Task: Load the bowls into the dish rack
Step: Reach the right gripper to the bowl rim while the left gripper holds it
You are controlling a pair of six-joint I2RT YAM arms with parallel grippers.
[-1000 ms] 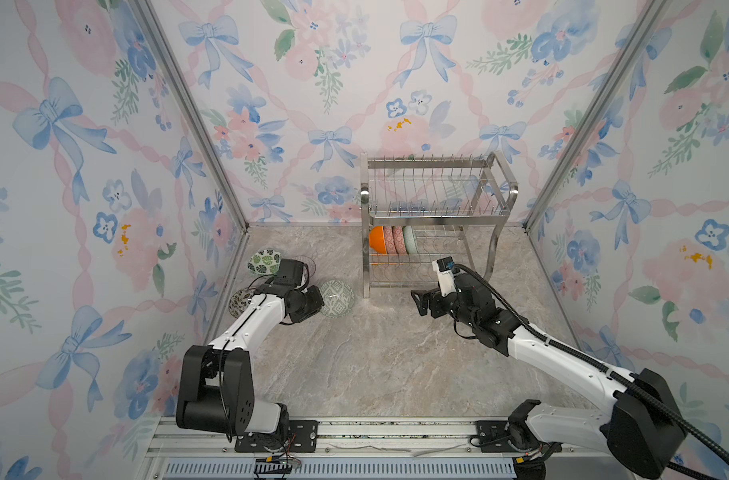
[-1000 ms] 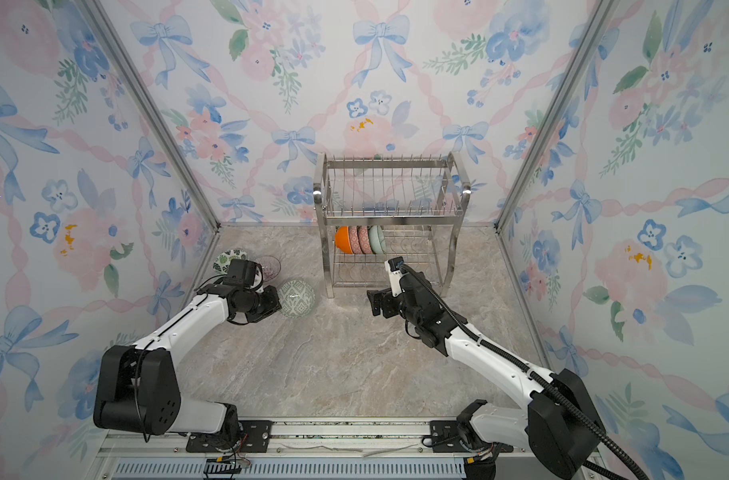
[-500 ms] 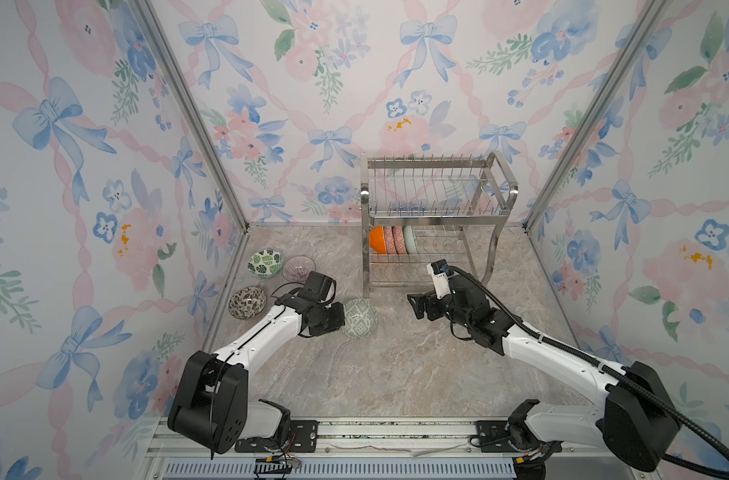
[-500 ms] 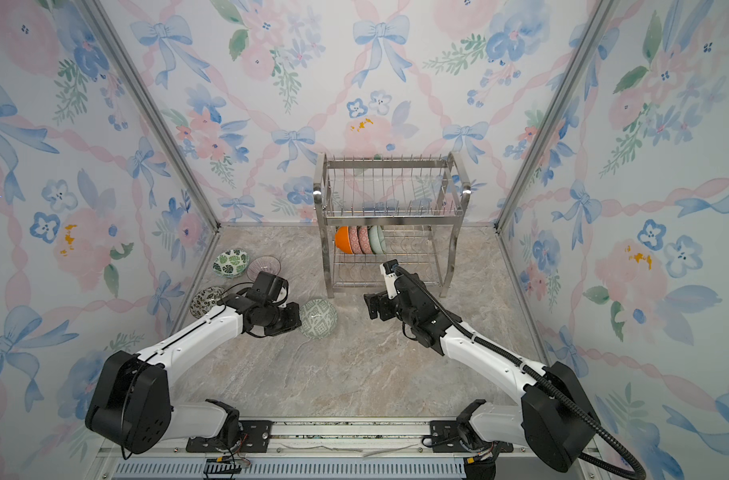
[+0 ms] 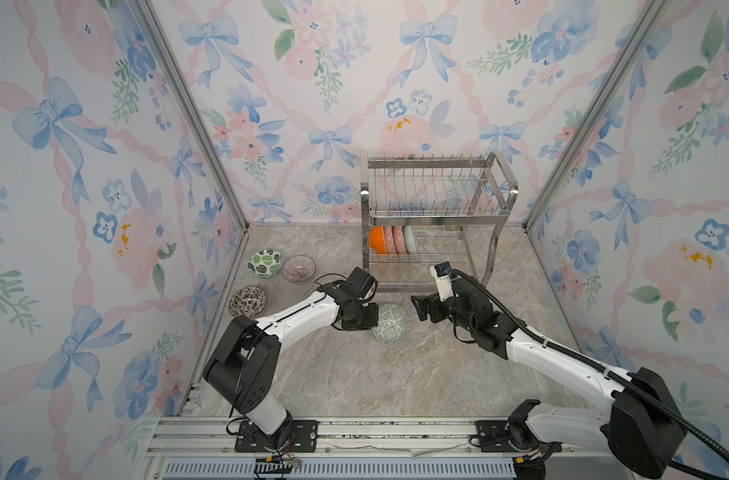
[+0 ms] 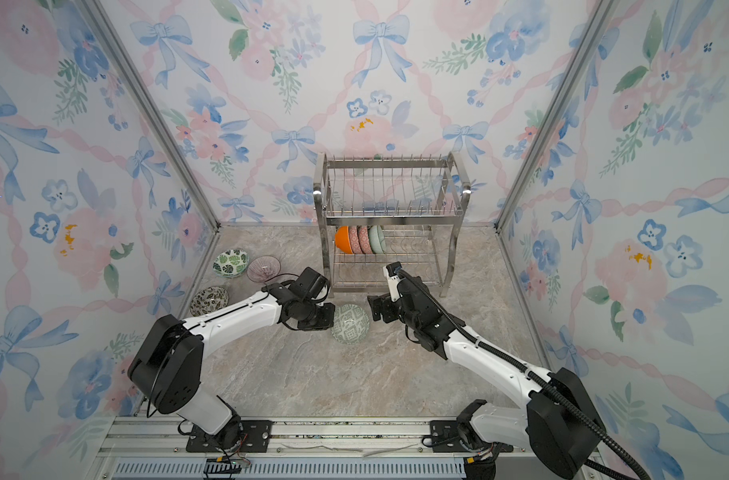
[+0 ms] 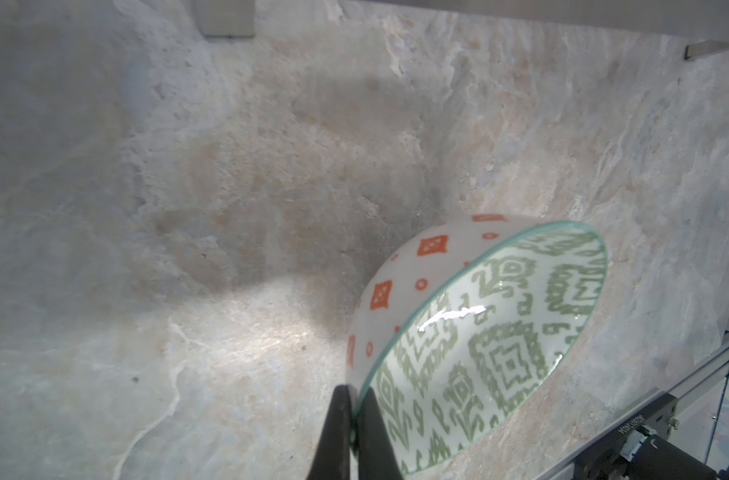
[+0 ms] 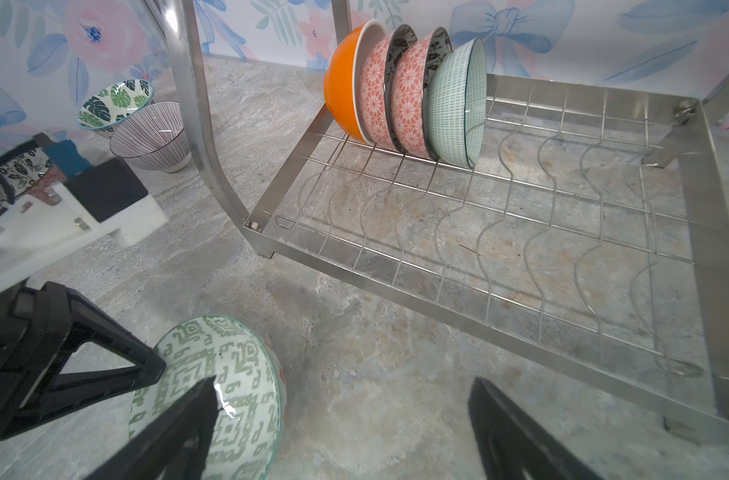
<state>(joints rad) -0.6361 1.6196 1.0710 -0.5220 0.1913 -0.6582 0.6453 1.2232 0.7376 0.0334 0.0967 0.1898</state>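
My left gripper (image 7: 356, 399) is shut on the rim of a green geometric bowl (image 7: 500, 332), one finger inside and one outside. The bowl (image 5: 391, 323) hangs tilted, low over the marble table in front of the dish rack (image 5: 427, 163). To its right my right gripper (image 5: 417, 307) is open and holds nothing. In the right wrist view one of its fingers (image 8: 180, 424) overlaps the bowl (image 8: 230, 365). Several bowls stand on edge at the left of the rack's lower tier, the orange one (image 8: 342, 79) outermost. A green-leaf bowl (image 5: 264, 262), a purple-lined bowl (image 5: 299, 268) and a dark-leaf bowl (image 5: 247, 301) sit at the table's left.
Floral walls close in the table on three sides, with metal corner posts (image 5: 192, 120). A mounting rail (image 5: 354, 432) runs along the front edge. The rack's upper tier (image 6: 390, 208) holds no bowls, and its curved legs (image 8: 205, 137) stand close behind both grippers.
My left arm has carried the green geometric bowl from beside the loose bowls rightward to the table's middle. My right gripper has stayed in place and open.
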